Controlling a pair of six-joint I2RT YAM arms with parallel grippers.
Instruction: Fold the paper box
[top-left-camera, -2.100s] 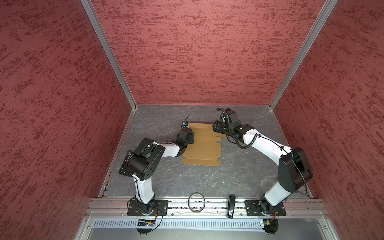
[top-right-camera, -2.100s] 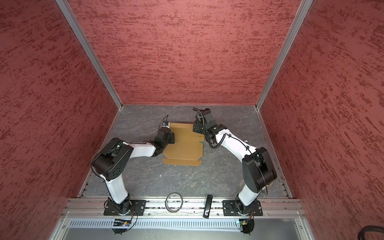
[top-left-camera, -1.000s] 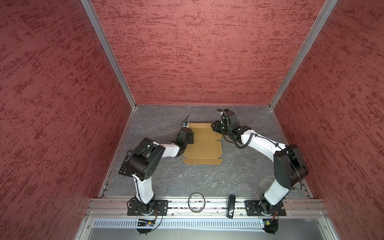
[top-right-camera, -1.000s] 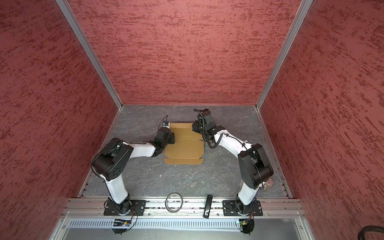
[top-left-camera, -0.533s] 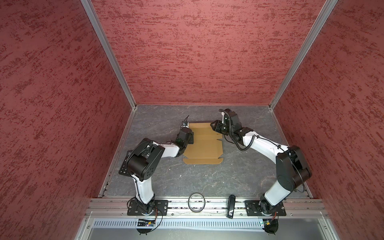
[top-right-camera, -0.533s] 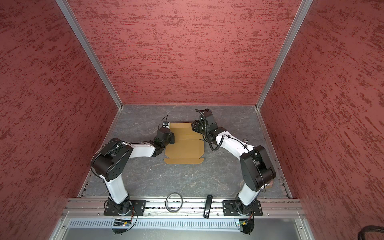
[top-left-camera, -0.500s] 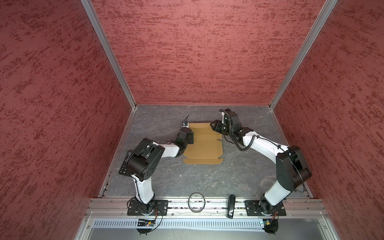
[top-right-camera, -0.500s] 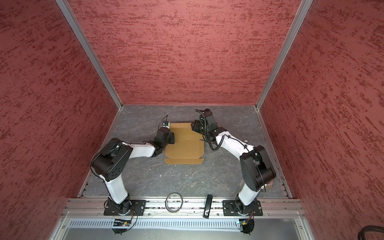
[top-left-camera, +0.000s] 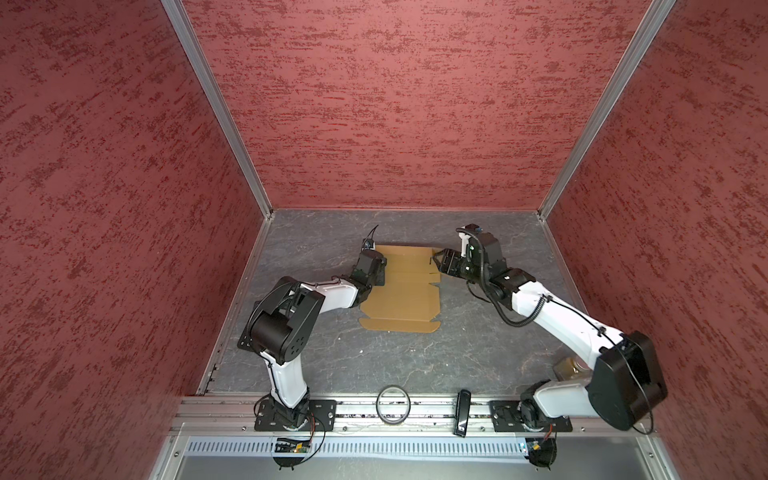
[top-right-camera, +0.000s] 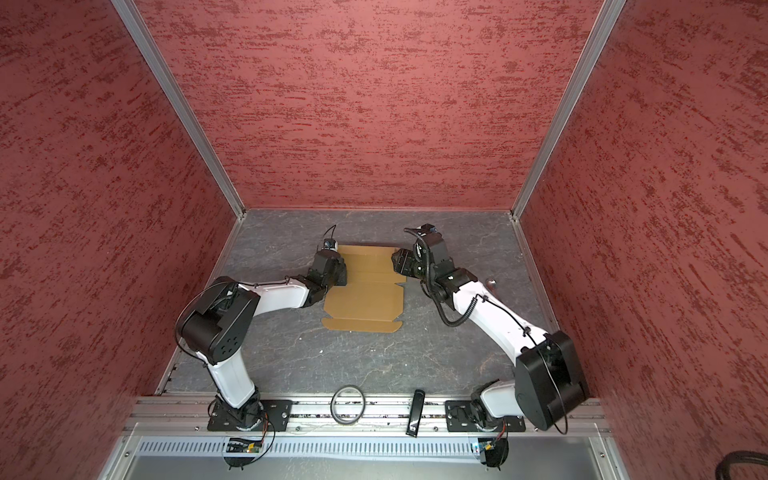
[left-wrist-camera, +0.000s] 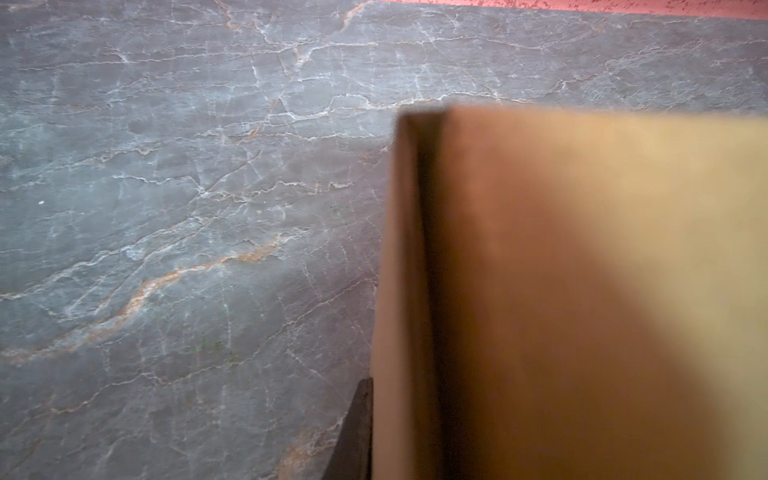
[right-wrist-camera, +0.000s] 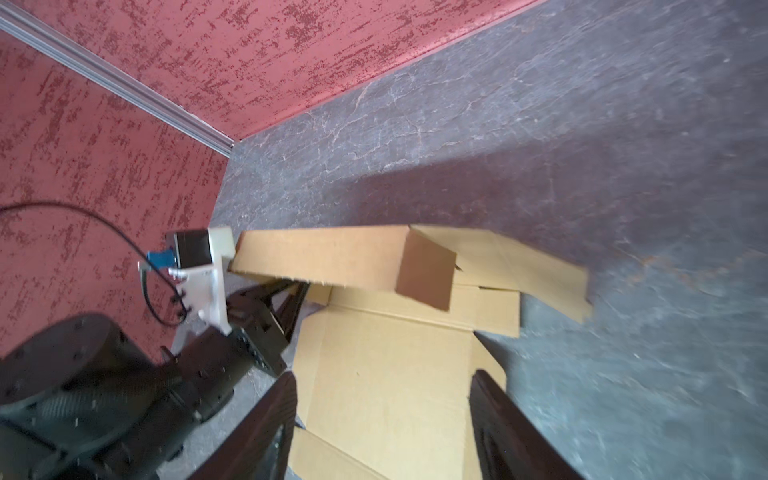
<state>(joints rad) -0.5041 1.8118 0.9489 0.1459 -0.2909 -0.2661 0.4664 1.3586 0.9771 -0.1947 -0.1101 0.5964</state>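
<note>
The paper box (top-left-camera: 401, 291) (top-right-camera: 365, 293) is a tan cardboard sheet with flaps, lying mostly flat on the grey floor in both top views. My left gripper (top-left-camera: 375, 268) is shut on its far left side flap. The left wrist view shows one dark finger (left-wrist-camera: 355, 432) against the flap's edge (left-wrist-camera: 399, 291); the other finger is hidden behind it. That flap (right-wrist-camera: 332, 257) is raised off the floor in the right wrist view. My right gripper (right-wrist-camera: 382, 415) stands open at the sheet's far right edge (top-left-camera: 439, 262), with both fingers (right-wrist-camera: 272, 419) apart above the cardboard, holding nothing.
Red walls close in the floor on the left, right and far sides. A black ring (top-left-camera: 393, 405) and a black oblong device (top-left-camera: 462, 413) lie on the front rail. A tan jar-like object (top-left-camera: 569, 368) sits by the right arm's base.
My right gripper has stayed open near the sheet's far right part. The left gripper stays shut on the left flap, barely moved.
</note>
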